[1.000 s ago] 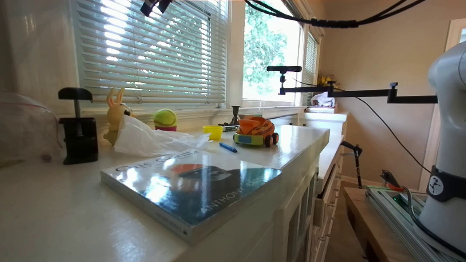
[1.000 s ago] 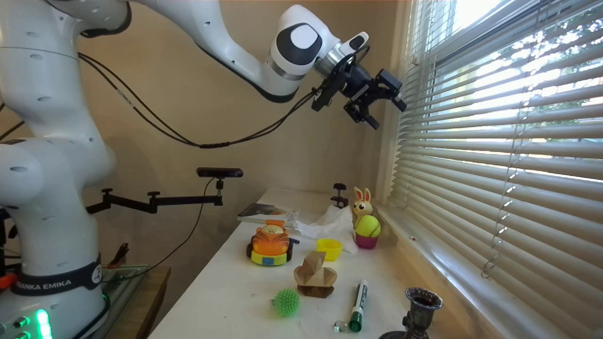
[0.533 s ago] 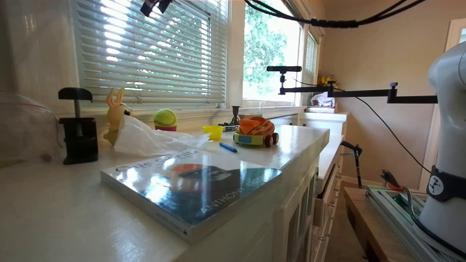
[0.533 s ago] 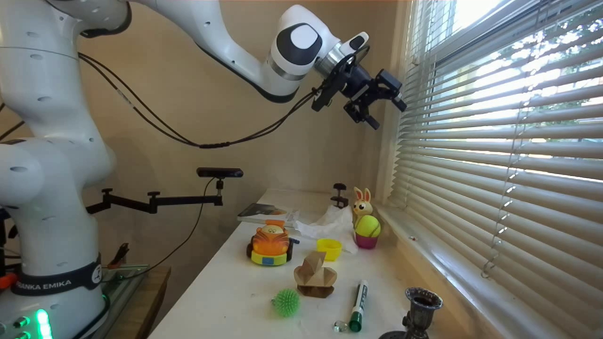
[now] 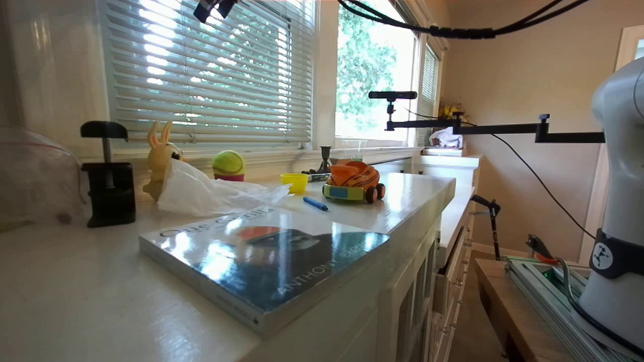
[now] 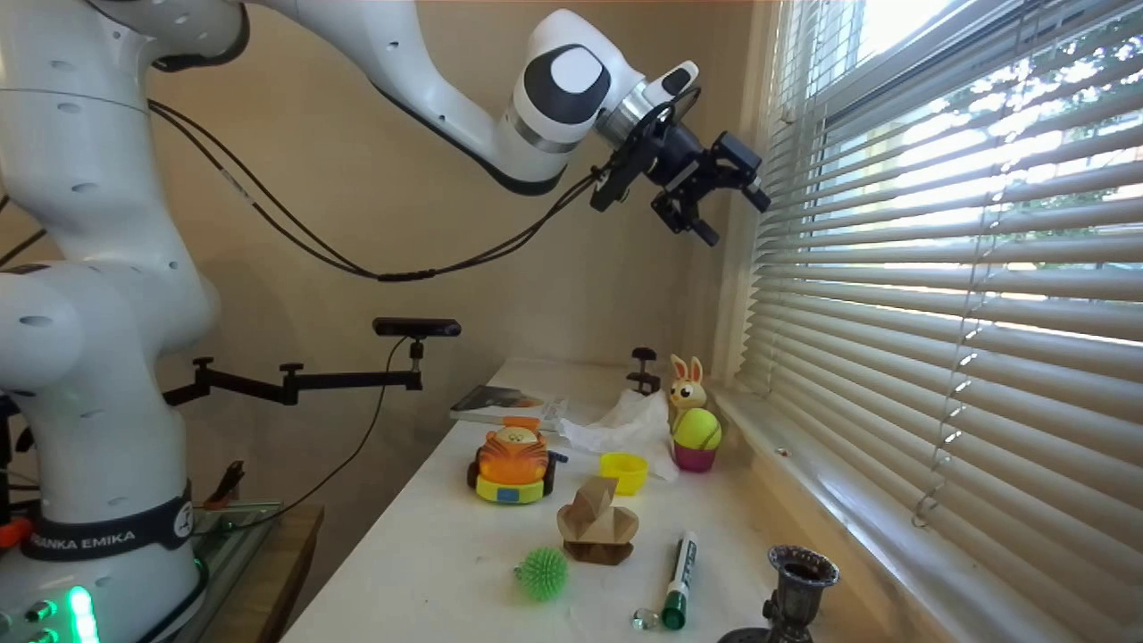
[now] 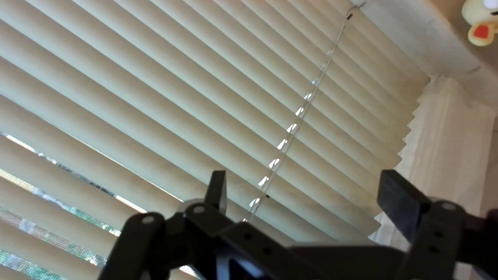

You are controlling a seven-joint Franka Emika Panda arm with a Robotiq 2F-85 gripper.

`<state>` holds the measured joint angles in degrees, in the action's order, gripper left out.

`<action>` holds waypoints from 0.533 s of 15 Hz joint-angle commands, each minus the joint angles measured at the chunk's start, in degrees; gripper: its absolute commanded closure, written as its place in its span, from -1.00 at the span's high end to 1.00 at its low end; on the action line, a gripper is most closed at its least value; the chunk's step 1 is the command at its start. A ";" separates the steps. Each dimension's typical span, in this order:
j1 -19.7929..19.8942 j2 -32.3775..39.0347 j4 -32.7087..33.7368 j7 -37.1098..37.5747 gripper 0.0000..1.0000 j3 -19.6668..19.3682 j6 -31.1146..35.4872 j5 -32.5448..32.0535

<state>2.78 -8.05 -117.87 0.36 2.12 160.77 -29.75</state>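
High above the counter, my gripper [image 6: 733, 216] stands open, its fingers spread and nothing between them. Nearest to it are the white slatted blinds [image 6: 893, 295] over the window. In the wrist view the gripper [image 7: 307, 190] faces those blinds [image 7: 163, 97], with a thin clear wand [image 7: 297, 116] hanging across them between and beyond the fingers. Whether any finger touches the slats I cannot tell, though none appears to. At that view's upper right corner shows part of the rabbit toy [image 7: 476, 15]. Only the gripper's tips [image 5: 213, 11] reach into one exterior view, at its top edge; the other shows the whole gripper.
The white counter [image 6: 429, 572] bears an orange toy truck [image 6: 512, 464], yellow cup [image 6: 625, 473], wooden figure [image 6: 596, 527], spiky green ball [image 6: 543, 574], marker [image 6: 680, 580], candle holder [image 6: 795, 589], tennis ball [image 6: 697, 430], plastic bag [image 5: 211, 193], book [image 5: 261, 256], blue crayon [image 5: 315, 203] and black clamp [image 5: 109, 191].
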 commanded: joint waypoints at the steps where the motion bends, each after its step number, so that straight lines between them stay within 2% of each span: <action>1: 0.07 0.01 1.51 -0.89 1.00 0.28 0.01 -1.43; 8: 0.09 -0.34 2.18 -1.62 1.00 0.49 -0.11 -1.39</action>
<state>2.72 -8.13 -116.56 -0.68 2.43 160.77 -29.77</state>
